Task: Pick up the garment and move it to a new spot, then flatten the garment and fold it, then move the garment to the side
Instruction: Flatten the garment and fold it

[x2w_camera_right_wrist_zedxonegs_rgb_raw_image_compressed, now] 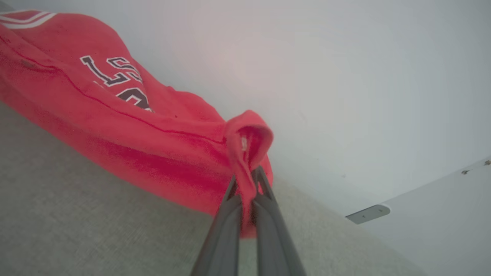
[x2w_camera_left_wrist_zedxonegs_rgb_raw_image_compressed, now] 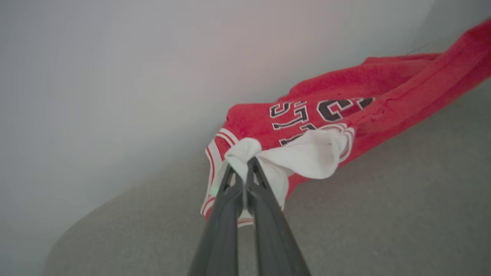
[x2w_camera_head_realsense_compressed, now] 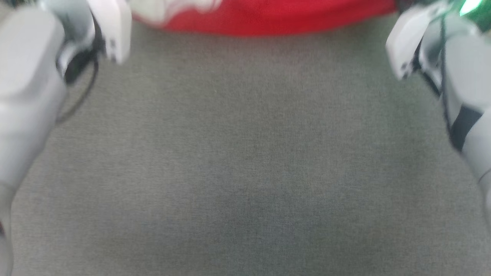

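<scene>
Head view: we list the garment (x2w_camera_head_realsense_compressed: 276,21) at the tabletop's (x2w_camera_head_realsense_compressed: 245,153) far edge; left wrist: left gripper (x2w_camera_left_wrist_zedxonegs_rgb_raw_image_compressed: 243,168) clamped on its white sleeve; right wrist: right gripper (x2w_camera_right_wrist_zedxonegs_rgb_raw_image_compressed: 245,174) clamped on a red corner, presumably to spread it.

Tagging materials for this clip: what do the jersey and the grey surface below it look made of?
Jersey: soft matte knit, perhaps cotton or a blend; it sags and bunches in folds, with a slightly fuzzy face. Lettering: flat, printed or sewn on, unclear which. Surface: matte grey woven fabric, by its fine weave grain.
</scene>
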You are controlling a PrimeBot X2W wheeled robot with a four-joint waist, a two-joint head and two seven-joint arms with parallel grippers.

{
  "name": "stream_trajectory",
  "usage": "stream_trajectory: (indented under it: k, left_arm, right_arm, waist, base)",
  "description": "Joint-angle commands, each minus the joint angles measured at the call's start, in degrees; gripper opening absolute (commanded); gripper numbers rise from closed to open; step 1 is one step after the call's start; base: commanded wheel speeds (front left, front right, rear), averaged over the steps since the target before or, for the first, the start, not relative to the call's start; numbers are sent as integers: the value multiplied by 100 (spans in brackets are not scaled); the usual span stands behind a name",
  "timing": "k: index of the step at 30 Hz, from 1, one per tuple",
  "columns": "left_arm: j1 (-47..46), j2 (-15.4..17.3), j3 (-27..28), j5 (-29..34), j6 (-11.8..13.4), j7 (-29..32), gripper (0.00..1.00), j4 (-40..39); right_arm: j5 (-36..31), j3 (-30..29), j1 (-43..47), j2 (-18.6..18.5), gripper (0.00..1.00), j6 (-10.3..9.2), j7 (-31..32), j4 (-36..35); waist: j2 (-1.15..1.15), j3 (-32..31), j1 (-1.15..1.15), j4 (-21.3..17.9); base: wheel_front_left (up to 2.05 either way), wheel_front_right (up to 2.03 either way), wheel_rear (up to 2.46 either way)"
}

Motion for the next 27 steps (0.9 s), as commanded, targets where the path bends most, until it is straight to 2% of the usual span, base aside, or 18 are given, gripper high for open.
stream_trajectory:
  k: [1,6,8,11,20,27]
  left_arm:
    - [317,147,-100,-357,-1,296,0,-242]
    - [1164,678,-461,-951,-2,1096,0,-1016]
    - [1328,759,-503,-1032,-2,1194,0,-1140]
    - [1836,979,-625,-1200,123,1395,0,-1631]
    - [3329,1763,-892,-1569,1115,1711,0,-3612]
    - [4244,2214,-1061,-1864,1862,1721,0,-4857]
  right_arm:
    - [277,178,278,31,0,-9,129,-71]
    - [1253,1024,1160,-320,0,-10,599,-774]
    - [1465,1202,1325,-443,0,-10,708,-1001]
    - [2161,1657,1814,-946,0,-10,1060,-1739]
    - [3739,2538,3129,-2494,0,-10,1875,-3872]
    - [4371,2924,3934,-3332,0,-9,1986,-4972]
  waist:
    - [0,-301,0,64]
    - [0,-744,0,113]
    - [0,-823,0,119]
    - [0,-1041,0,151]
    - [0,-1392,0,217]
    - [0,-1488,0,243]
  base:
    - [0,0,0]
    - [0,0,0]
    - [0,0,0]
    - [0,0,0]
    - [0,0,0]
    - [0,0,0]
